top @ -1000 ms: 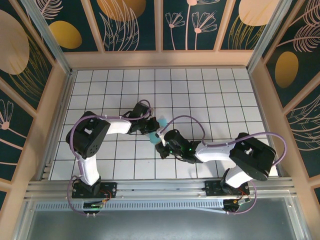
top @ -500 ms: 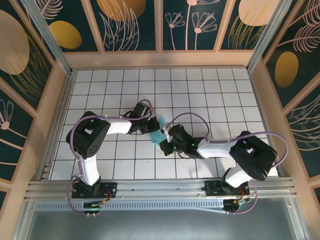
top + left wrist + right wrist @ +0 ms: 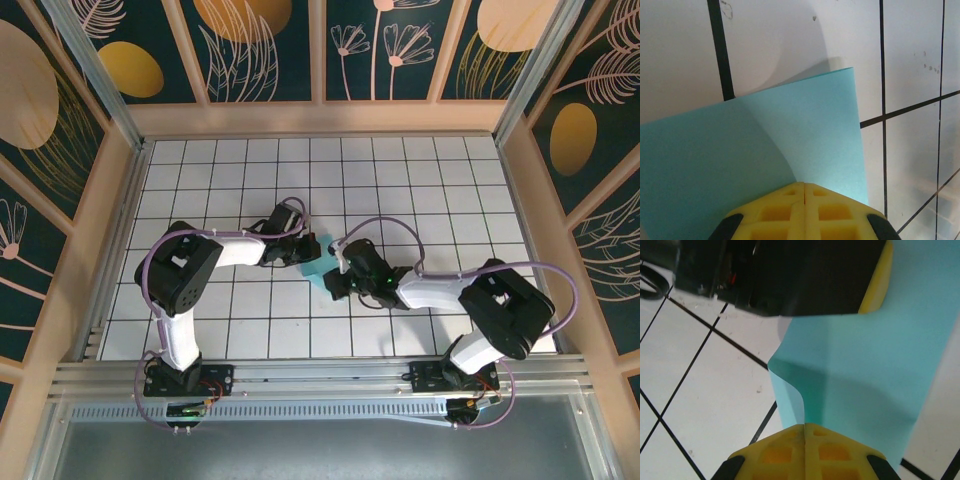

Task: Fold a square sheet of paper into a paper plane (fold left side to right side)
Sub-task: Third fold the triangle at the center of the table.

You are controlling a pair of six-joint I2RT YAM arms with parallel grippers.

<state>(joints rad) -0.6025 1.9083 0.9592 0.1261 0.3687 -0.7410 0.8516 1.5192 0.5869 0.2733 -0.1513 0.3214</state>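
The square sheet of paper (image 3: 317,265) is a turquoise, partly folded piece held just above the grid table between my two grippers. My left gripper (image 3: 304,248) comes in from the left and is shut on the sheet's far-left part. In the left wrist view, its yellow fingertips (image 3: 805,186) meet on the paper (image 3: 790,140), which lies nearly flat around them. My right gripper (image 3: 331,279) comes in from the right, and its fingertips (image 3: 805,427) are shut on a curled near edge of the sheet (image 3: 865,365). The left gripper's dark body (image 3: 790,275) hangs over the paper's far end.
White table with a black grid (image 3: 420,190), walled by wooden rails (image 3: 320,120) at the back and sides. Both arm bases sit on the metal rail (image 3: 320,375) at the near edge. Purple cables loop over each forearm.
My right gripper has moved away from the near edge and slightly right, carrying its edge of the paper. More of the turquoise sheet shows between the grippers. The left gripper has barely shifted.
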